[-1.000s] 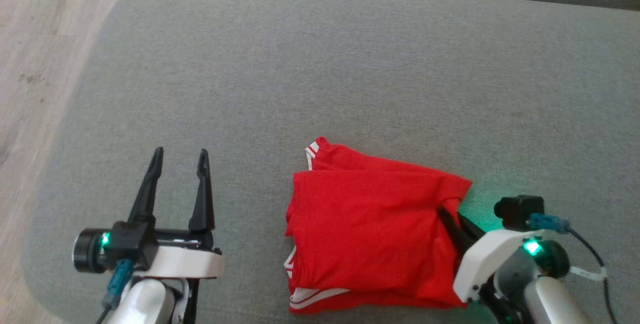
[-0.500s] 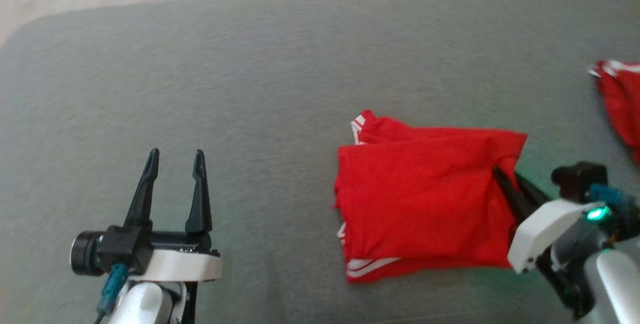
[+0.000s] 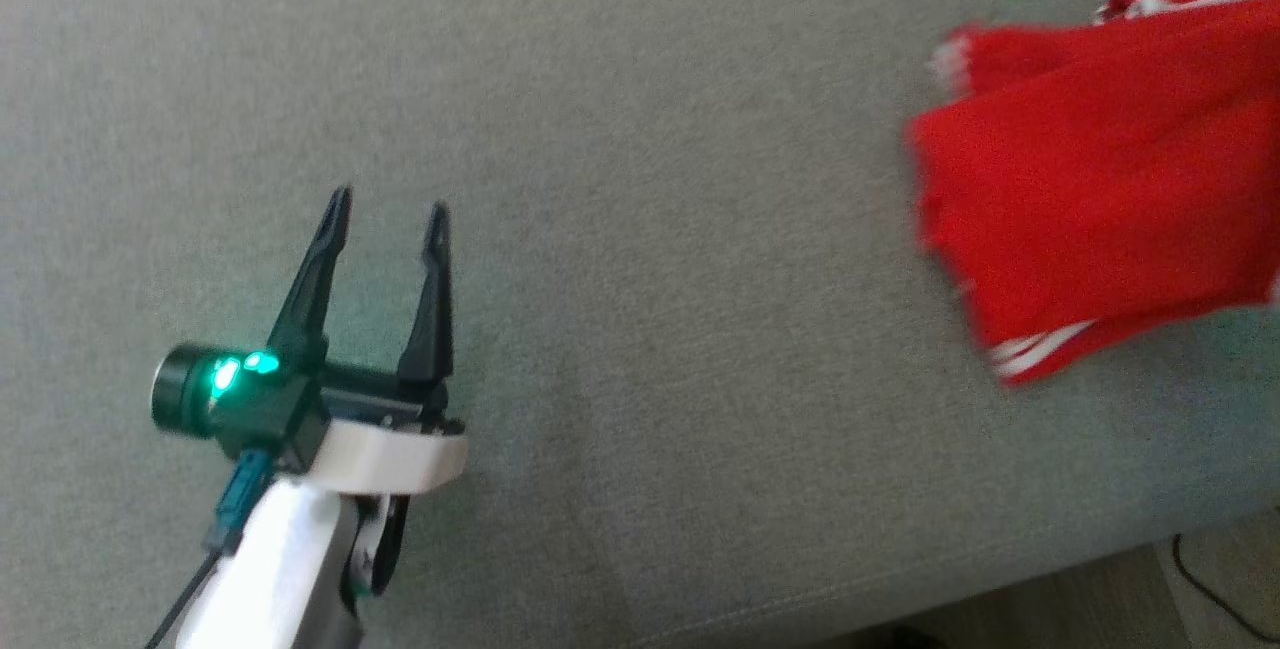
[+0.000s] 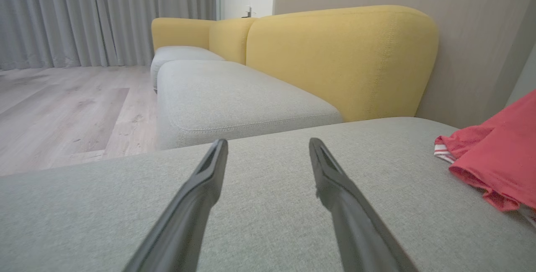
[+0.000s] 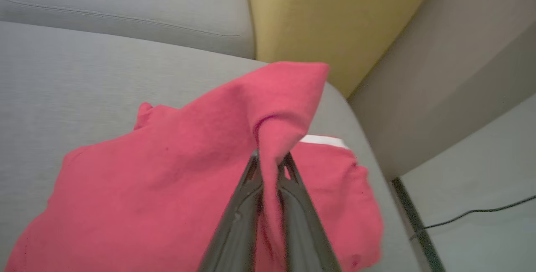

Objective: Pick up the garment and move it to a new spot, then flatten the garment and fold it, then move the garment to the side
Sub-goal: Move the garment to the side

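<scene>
Nearest you, your left gripper (image 3: 388,204) hangs wide open and empty over the grey sofa seat (image 3: 650,329), while well off to its right and farther back your right gripper (image 5: 271,156) pinches a raised fold of the red garment (image 3: 1090,179), which otherwise lies on the seat near the yellow backrest (image 5: 335,20).

Head view: the garment (image 3: 1100,169) lies on the sofa seat (image 3: 650,329) toward its right end. The left pincer (image 3: 388,204) stands over the seat's left part, well apart from the garment. Right wrist view: a fold of the garment sits between the fingers of the right pincer (image 5: 271,159). Left wrist view: beyond the seat lies a second seat (image 4: 234,96), with a backrest (image 4: 335,54) along its right and floor (image 4: 63,104) to its left.
</scene>
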Tool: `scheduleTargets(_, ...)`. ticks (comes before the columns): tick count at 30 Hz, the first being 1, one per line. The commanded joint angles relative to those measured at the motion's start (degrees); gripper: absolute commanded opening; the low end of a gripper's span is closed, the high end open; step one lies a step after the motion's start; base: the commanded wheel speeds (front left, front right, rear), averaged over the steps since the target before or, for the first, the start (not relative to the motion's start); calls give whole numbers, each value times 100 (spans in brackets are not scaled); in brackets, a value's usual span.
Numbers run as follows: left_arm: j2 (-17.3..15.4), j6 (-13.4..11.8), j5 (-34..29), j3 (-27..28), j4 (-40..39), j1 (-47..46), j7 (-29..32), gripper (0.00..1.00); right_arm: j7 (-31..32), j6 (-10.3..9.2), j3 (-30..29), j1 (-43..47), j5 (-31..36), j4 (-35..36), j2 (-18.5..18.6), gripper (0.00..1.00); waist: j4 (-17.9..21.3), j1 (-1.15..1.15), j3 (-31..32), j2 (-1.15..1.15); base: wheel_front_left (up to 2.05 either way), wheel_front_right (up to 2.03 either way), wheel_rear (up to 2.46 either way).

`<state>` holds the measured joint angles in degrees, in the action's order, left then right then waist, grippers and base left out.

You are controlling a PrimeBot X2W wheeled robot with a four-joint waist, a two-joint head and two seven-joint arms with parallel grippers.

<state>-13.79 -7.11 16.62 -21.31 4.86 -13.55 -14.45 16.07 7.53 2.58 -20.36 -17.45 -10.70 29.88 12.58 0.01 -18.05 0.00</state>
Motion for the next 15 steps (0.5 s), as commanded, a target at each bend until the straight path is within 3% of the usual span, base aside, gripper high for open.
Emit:
scheduleTargets(1, -64, 41, -79, 98, -179, -319, -42, 100, -19, -4, -308, -180, 117, 53, 473, 0, -142, -1, -371, 0, 0, 0, 0)
scheduleTargets(5, -36, 130, -160, -11, -170, -604, -44, 100, -6, -4, -1051, -358, 465, -244, 864, 0, -300, -1, -654, 0, 0, 0, 0)
scheduleTargets(11, 19, 240, -259, -140, -154, -983, -47, 100, -260, -4, -1850, -704, 1071, -683, 939, 3, -497, -1, -1021, 0, 0, 0, 0)
scheduleTargets(12, 27, 256, -272, -156, -150, -1039, -48, 100, -321, -4, -1938, -743, 1191, -732, 907, 38, -520, -1, -1066, 0, 0, 0, 0)
scheduleTargets(13, 34, 273, -283, -170, -144, -1090, -48, 100, -417, -4, -2023, -784, 1306, -767, 864, 96, -538, -1, -1103, 0, 0, 0, 0)
scheduleTargets(15, 45, 299, -299, -185, -127, -1170, -49, 100, -531, -4, -2228, -846, 1538, -869, 735, 100, -562, -1, -1150, 0, 0, 0, 0)
